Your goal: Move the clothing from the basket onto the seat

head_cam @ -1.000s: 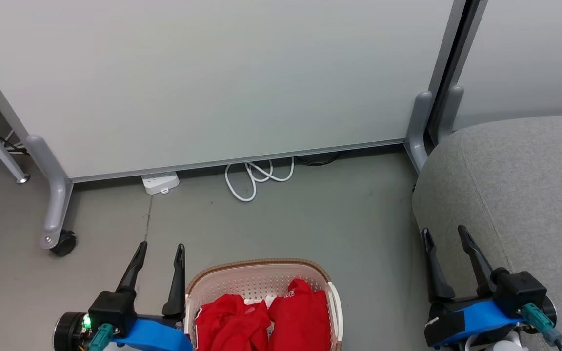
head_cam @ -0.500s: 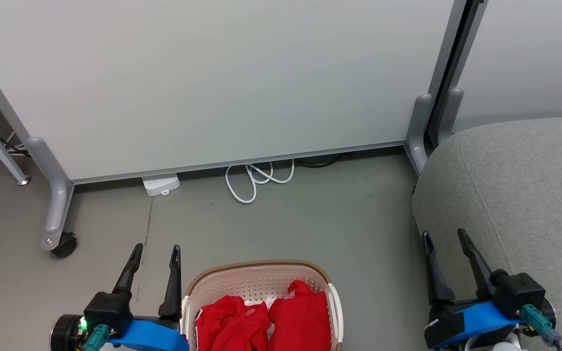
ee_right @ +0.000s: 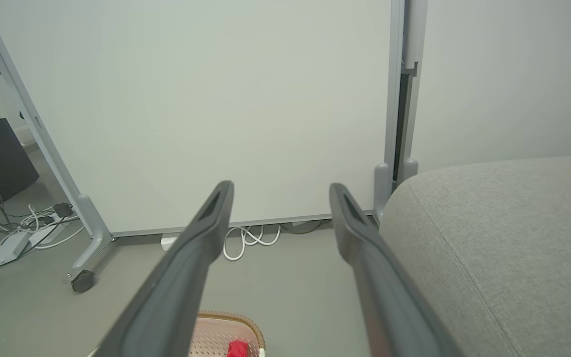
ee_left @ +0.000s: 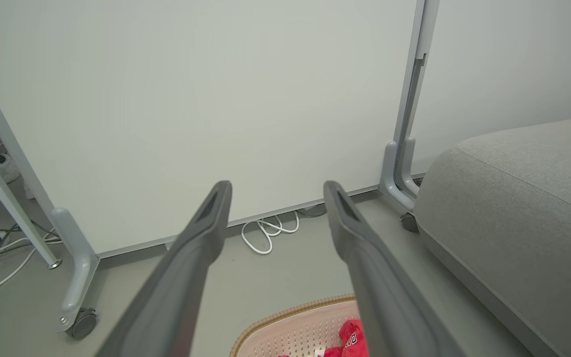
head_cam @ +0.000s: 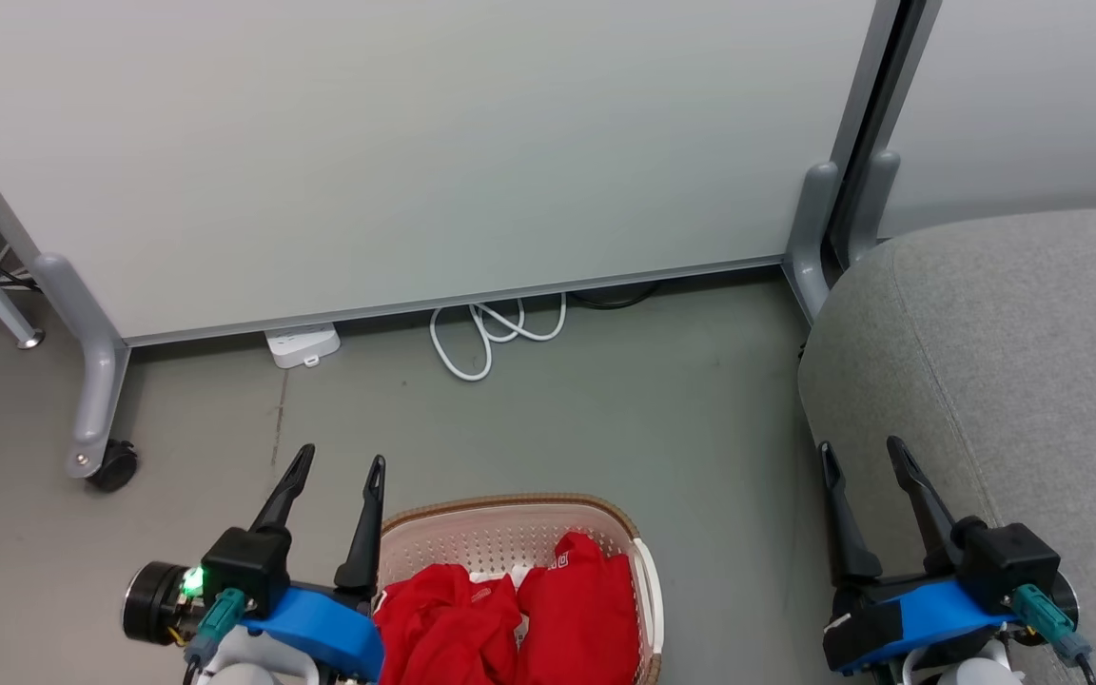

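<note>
The cream perforated basket (head_cam: 510, 521) with a brown rim sits on the floor at the bottom centre of the head view. Two red garments, the clothing (head_cam: 510, 618), lie bunched inside it. My left gripper (head_cam: 339, 461) hovers open just left of the basket's rim, nothing between its fingers. The right gripper (head_cam: 860, 447) stands open at the lower right, beside the front edge of the grey seat (head_cam: 1014, 362). In the left wrist view the basket (ee_left: 290, 329) and a bit of red clothing (ee_left: 352, 339) show low, with the seat (ee_left: 518, 208) at right.
A large white partition panel (head_cam: 396, 143) on grey castor legs (head_cam: 91, 419) stands behind the basket. A coiled white cable (head_cam: 491, 333) and a white power strip (head_cam: 301, 344) lie at its foot. Grey floor (head_cam: 605, 419) stretches between basket, partition and seat.
The whole head view has shifted slightly, so the camera moved. My left gripper has moved right and forward, closer to the basket's left rim. Both grippers stay open.
</note>
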